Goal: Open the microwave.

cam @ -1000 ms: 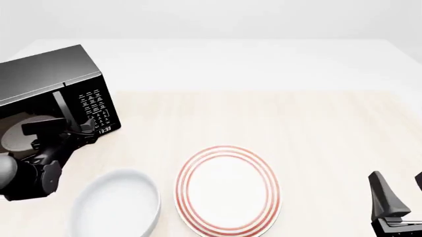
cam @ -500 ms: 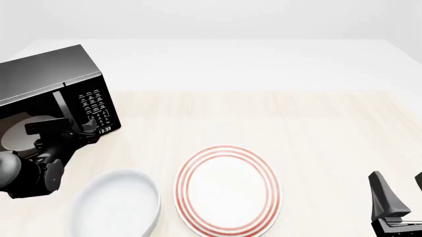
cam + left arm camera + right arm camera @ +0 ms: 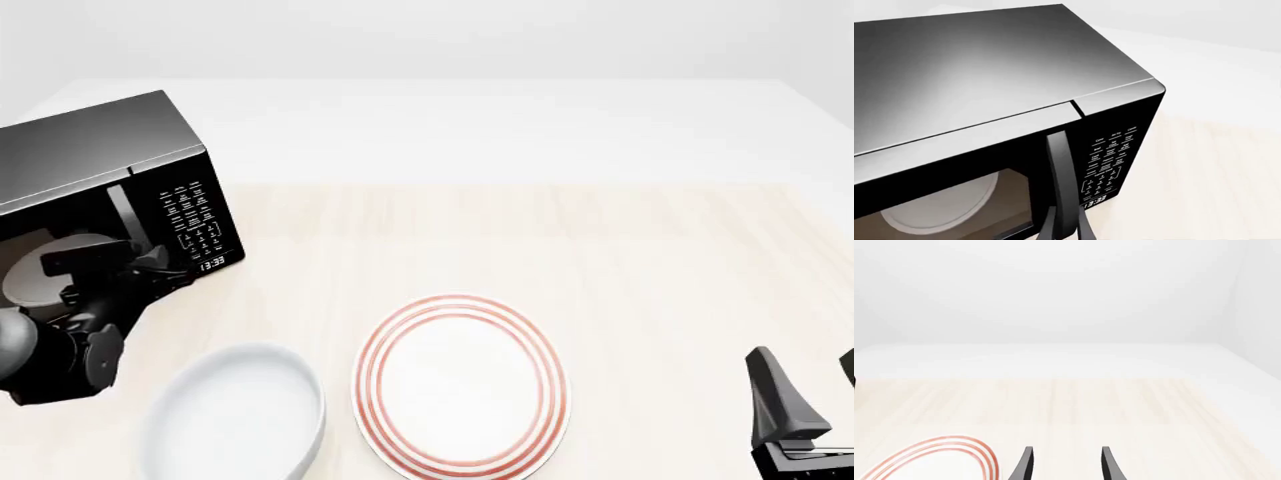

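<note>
Microwave point(image 3: 114, 190): far left of table, door shut. Left gripper point(image 3: 140, 262): at its handle point(image 3: 1061, 185), fingers pinching it. Right gripper point(image 3: 1064, 465): near right, jaws apart, holding nothing.

A pale, light-wood-grained desk point(image 3: 641, 260) filled the foreground, its far part plain white. Behind it rose a bare, off-white wall point(image 3: 1054, 290), evenly and softly lit, with a corner visible toward one side.

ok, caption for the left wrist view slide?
Left wrist view: closed black microwave, jaws straddling the lower end of its vertical door handle beside the keypad.
</note>
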